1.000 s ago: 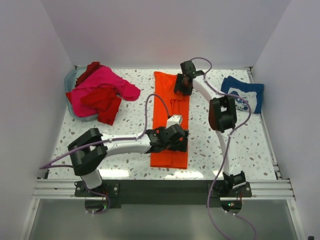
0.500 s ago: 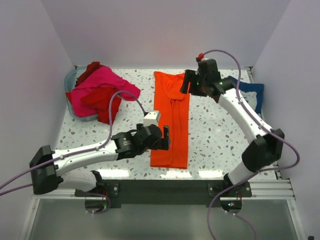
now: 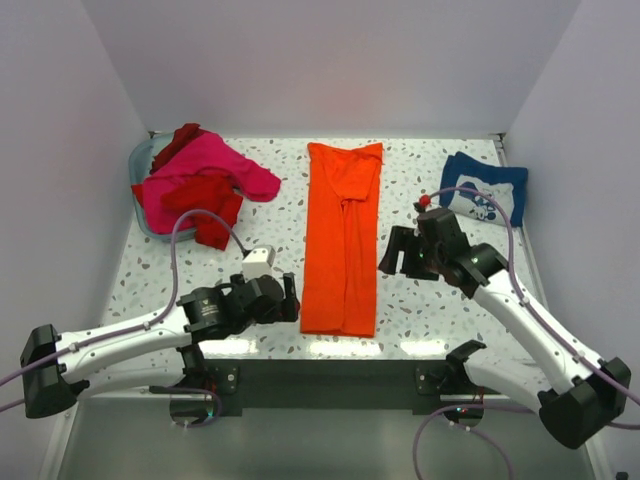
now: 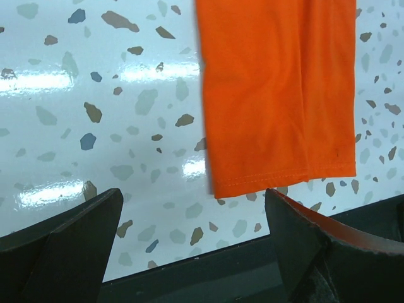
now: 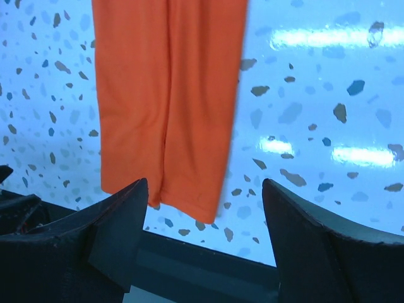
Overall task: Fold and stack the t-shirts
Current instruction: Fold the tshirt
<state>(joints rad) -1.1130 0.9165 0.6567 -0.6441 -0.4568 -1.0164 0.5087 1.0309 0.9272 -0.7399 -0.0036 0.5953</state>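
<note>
**Q:** Top external view: where are the t-shirts?
**A:** The orange t-shirt (image 3: pixel 342 240) lies flat down the middle of the speckled table (image 3: pixel 420 300), folded into a long narrow strip. Its hem is near the front edge. A pink t-shirt (image 3: pixel 215 160) and a red t-shirt (image 3: pixel 205 200) are heaped at far left, spilling out of a blue tub (image 3: pixel 140 160). The navy t-shirt (image 3: pixel 487 190) lies folded at far right, white print upward.

**Q:** And the arms in that view?
**A:** The left gripper (image 3: pixel 288 300) sits low, just left of the orange strip near its hem. The right gripper (image 3: pixel 398 255) is just right of the strip, about halfway along it. Neither touches cloth.

**Q:** Left wrist view?
**A:** Both dark fingers (image 4: pixel 63 246) frame the bottom of the picture, spread wide with nothing between them. The hem corner of the orange t-shirt (image 4: pixel 278 95) lies beyond them, towards the right-hand finger. Bare table shows on the left, and its dark front edge runs along the bottom.

**Q:** Right wrist view?
**A:** The fingers (image 5: pixel 322 252) stand well apart and hold nothing. The orange t-shirt (image 5: pixel 167 101) runs down from the top left, and its hem ends above the gap, close to the left-hand finger. The lengthwise fold line shows as a seam down its middle.
</note>
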